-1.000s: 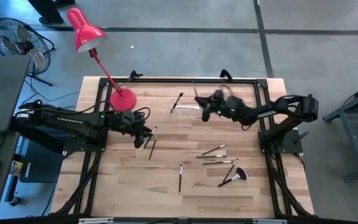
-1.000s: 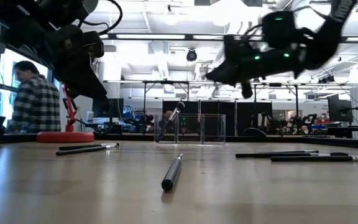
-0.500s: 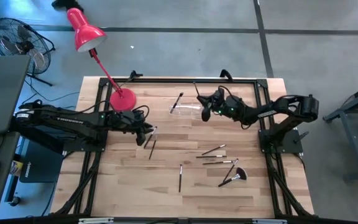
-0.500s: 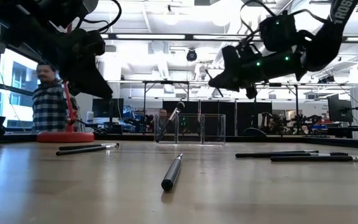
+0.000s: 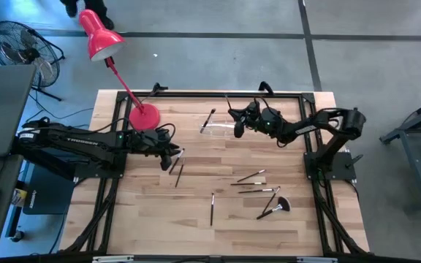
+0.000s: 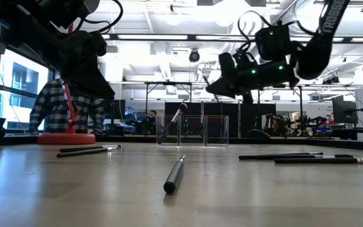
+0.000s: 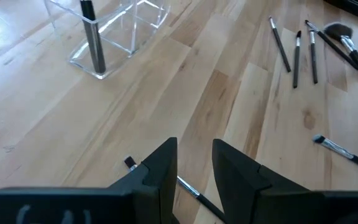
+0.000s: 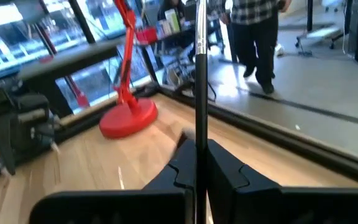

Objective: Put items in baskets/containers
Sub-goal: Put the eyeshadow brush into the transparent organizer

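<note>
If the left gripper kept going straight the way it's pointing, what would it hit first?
Probably the thin brush on the table just under the left gripper; farther along stands the clear holder. Depth is uncertain.

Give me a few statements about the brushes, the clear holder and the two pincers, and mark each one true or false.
1. The right pincer is shut on a brush. True.
2. The clear holder is empty. False: one brush in the holder already stands in it, leaning.
3. The left pincer hangs over a loose brush lying on the table. True.
4. The fan-head brush sits in the holder. False: it lies on the wood on the right arm's side, near other loose brushes.
5. The red lamp stands on the right arm's side of the table. False: its base is on the left arm's side, near a far corner.
</note>
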### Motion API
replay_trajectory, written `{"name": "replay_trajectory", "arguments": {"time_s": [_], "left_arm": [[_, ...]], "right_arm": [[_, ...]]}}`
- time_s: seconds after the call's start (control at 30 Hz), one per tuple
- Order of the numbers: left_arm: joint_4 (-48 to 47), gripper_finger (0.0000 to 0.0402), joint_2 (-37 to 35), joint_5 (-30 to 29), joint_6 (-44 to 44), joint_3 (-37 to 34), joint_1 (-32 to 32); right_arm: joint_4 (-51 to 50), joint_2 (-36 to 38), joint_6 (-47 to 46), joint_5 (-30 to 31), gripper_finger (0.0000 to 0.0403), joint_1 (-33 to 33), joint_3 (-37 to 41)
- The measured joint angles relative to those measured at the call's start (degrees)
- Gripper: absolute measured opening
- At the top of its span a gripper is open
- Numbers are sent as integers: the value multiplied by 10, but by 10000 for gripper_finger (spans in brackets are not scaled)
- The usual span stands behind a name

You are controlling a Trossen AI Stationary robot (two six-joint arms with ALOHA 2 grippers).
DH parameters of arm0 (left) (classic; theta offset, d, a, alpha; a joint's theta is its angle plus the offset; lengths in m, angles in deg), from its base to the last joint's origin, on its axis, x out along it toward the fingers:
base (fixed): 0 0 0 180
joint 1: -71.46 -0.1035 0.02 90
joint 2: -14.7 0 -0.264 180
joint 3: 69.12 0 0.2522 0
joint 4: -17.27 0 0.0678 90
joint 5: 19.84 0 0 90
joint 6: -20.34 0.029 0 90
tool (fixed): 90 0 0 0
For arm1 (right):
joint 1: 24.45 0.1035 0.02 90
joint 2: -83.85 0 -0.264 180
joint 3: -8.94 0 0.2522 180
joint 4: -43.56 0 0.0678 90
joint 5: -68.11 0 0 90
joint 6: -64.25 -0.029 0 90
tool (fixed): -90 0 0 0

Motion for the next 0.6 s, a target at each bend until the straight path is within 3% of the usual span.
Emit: {"name": "replay_trajectory", "arguments": {"time_s": [0.17, 0.6], "left_arm": [[-1, 99, 0, -2, -1, 0, 0], [-3, 99, 0, -4, -2, 0, 0]], "right_arm": [[3, -32, 2, -14, 8, -1, -18], [-18, -32, -3, -3, 16, 2, 4]]}}
